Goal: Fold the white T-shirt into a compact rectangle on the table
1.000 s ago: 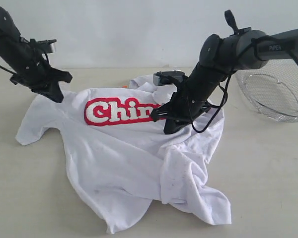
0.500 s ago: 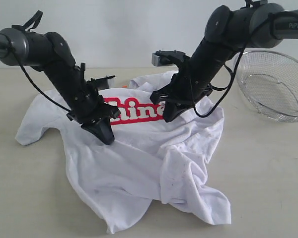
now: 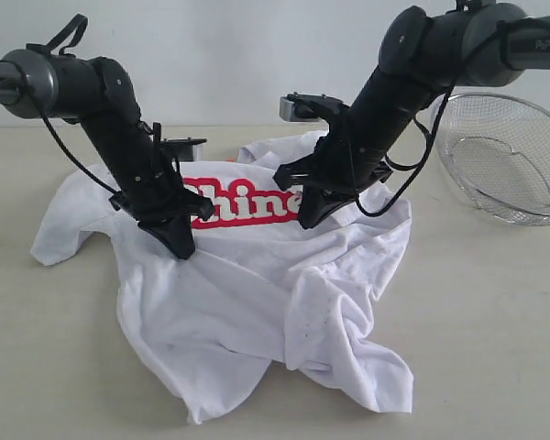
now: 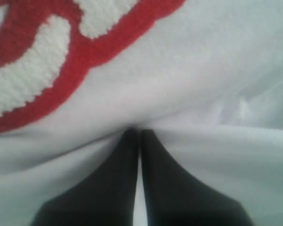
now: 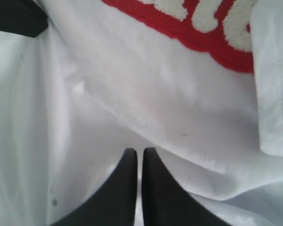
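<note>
The white T-shirt (image 3: 257,293) lies crumpled on the table (image 3: 495,302), its red band of lettering (image 3: 247,203) facing up between the two arms. My left gripper (image 3: 179,249) presses into the cloth just below the left end of the band. In the left wrist view this gripper (image 4: 139,131) is shut, and the shirt (image 4: 203,70) puckers into creases at its tips. My right gripper (image 3: 307,220) stands at the right end of the band. It is shut (image 5: 139,150) over smooth shirt cloth (image 5: 155,94), with no fold drawn between its fingers.
A silver wire-mesh basket (image 3: 504,165) sits on the table at the back right. The shirt's lower hem is bunched in folds (image 3: 357,367) toward the front. A white wall rises behind the table.
The left arm swung in from the far left onto the shirt, already shut, then drew slightly up and left, dragging the lower cloth. The right gripper rose a little.
</note>
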